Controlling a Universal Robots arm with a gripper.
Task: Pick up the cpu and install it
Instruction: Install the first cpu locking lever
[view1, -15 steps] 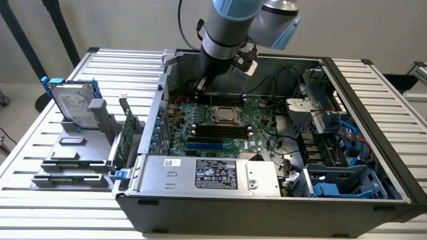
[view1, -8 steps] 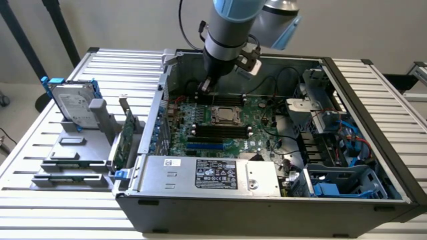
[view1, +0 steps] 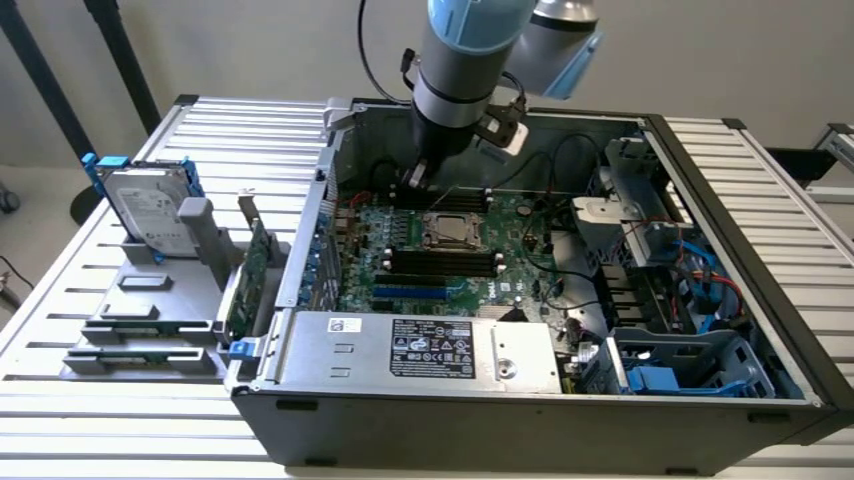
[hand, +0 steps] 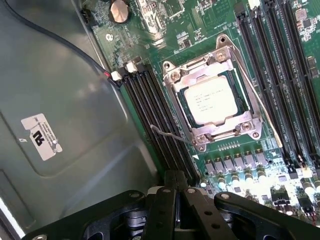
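Logging one cpu (hand: 214, 101) and one gripper (hand: 175, 175) | cpu lay flat inside the metal socket frame (hand: 225, 131), silver-grey top, faint print, dark rim | black memory slots (hand: 147, 100) flanked the frame on two sides | gripper hung just off the frame over one slot bank, fingers pressed together, empty.

Silver-grey cpu (hand: 215, 100) — green motherboard (hand: 197, 47), black memory slots (hand: 155, 115), black claw (hand: 175, 181).
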